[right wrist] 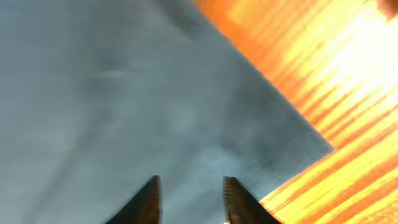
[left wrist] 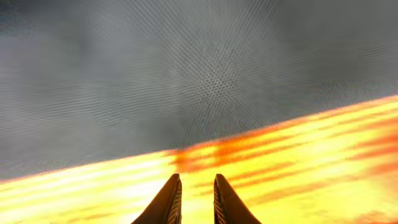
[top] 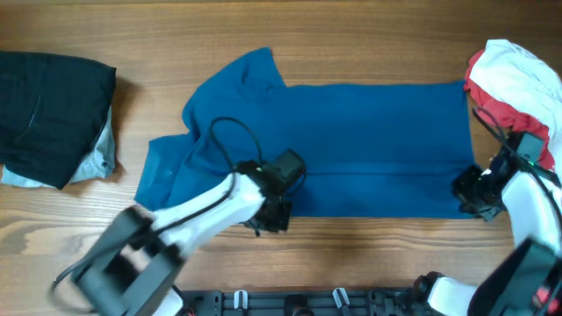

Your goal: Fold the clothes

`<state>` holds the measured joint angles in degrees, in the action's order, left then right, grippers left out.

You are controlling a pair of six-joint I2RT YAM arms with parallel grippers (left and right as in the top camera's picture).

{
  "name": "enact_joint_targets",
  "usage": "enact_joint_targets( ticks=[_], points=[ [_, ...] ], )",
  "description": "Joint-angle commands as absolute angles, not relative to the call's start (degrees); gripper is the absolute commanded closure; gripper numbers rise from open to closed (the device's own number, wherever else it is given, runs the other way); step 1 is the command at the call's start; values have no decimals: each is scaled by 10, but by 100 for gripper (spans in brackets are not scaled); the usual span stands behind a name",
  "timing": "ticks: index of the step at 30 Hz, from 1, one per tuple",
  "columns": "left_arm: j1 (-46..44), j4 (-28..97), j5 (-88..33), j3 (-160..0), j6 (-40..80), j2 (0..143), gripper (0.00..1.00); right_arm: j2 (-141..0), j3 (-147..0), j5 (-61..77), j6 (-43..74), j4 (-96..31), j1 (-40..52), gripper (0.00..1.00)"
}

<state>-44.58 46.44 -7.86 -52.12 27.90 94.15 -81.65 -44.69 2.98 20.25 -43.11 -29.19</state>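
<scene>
1. A wooden table (top: 351, 35) with a brown grain filled the overhead view, its boards running left to right.
2. In both wrist views the same wood showed as bright orange and yellow streaks.
3. A black rail (top: 299, 301) with small white hooks ran along the table's near edge, at the bottom of the overhead view.

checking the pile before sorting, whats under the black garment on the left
A light grey-blue cloth sticks out from beneath the black garment, along its lower right edge and its bottom left corner. How far it reaches underneath, and whether anything else lies there, is covered.
</scene>
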Motion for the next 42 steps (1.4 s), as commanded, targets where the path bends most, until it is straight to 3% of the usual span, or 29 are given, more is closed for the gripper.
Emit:
enact_joint_targets(
  ticks=[1, 3, 4, 9, 11, 14, 15, 17, 23, 33, 42],
  points=[
    [-404, 432, 3, -555, 287, 793, 28, -708, -497, 147, 156, -429, -292, 44],
    [-361, 389, 4, -562, 256, 747, 22, -662, -517, 205, 128, -432, -292, 29],
    [-314, 364, -16, -568, 236, 732, 21, -639, -533, 245, 83, -452, -288, 27],
    [-153, 352, -116, -622, 189, 777, 18, -633, -581, 257, 30, -533, -250, 25],
    [-84, 344, -154, -671, 167, 835, 18, -633, -582, 255, 30, -534, -228, 15],
    [-26, 338, -191, -764, 146, 938, 19, -634, -582, 253, 30, -534, -204, 12],
    [-20, 338, -198, -788, 138, 963, 20, -634, -582, 253, 28, -533, -199, 11],
    [-9, 338, -201, -863, 110, 1046, 20, -634, -582, 263, 17, -532, -191, 0],
    [-5, 298, -199, -982, 89, 1233, 21, -634, -582, 287, 34, -529, -191, 0],
    [-4, 272, -186, -982, 77, 1330, 24, -634, -581, 283, 34, -530, -191, 0],
    [-25, 384, -186, -981, 32, 1348, 65, -634, -581, 281, 51, -526, -191, 0]
  ],
)
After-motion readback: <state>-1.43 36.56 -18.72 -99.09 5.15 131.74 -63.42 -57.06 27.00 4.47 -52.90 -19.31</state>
